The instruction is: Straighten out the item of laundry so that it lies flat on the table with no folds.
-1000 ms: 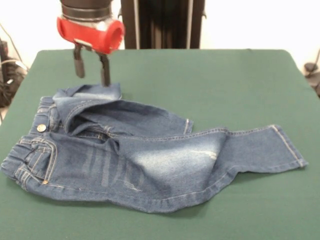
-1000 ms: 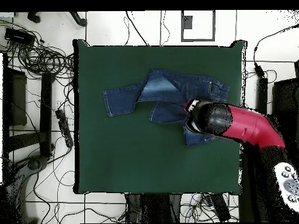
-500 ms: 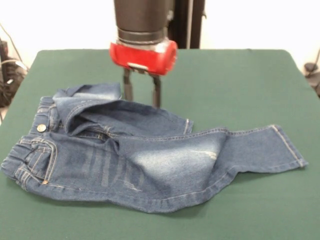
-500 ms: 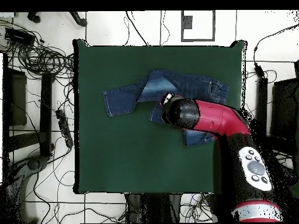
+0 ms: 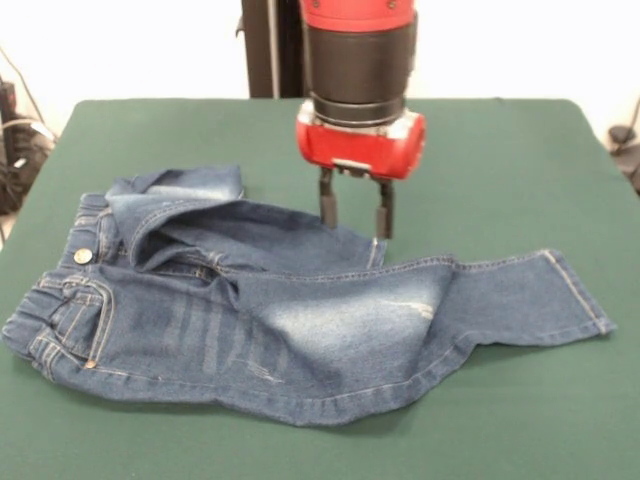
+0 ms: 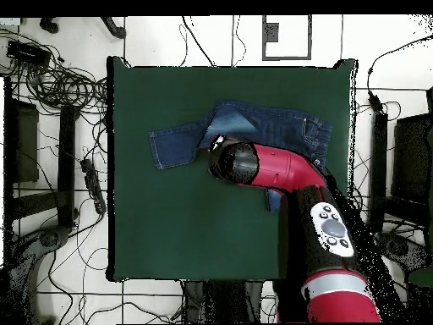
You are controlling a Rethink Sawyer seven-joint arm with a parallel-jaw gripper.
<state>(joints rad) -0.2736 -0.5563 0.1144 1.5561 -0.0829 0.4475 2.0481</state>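
Above folded jeans (image 5: 300, 310) hem | fingers (image 5: 355, 212) parted, empty | touching nothing

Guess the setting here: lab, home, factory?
Most likely a robotics lab: a green-topped table on a tiled floor, loose cables strewn around it, and a gripper open above the jeans.

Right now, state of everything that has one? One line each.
Blue denim jeans: crumpled, one leg folded up on itself, the other stretched out flat.
Red and black arm's gripper: open, empty, poised over the folded leg's hem.
Dark green felt-topped table: jeans lying on it.
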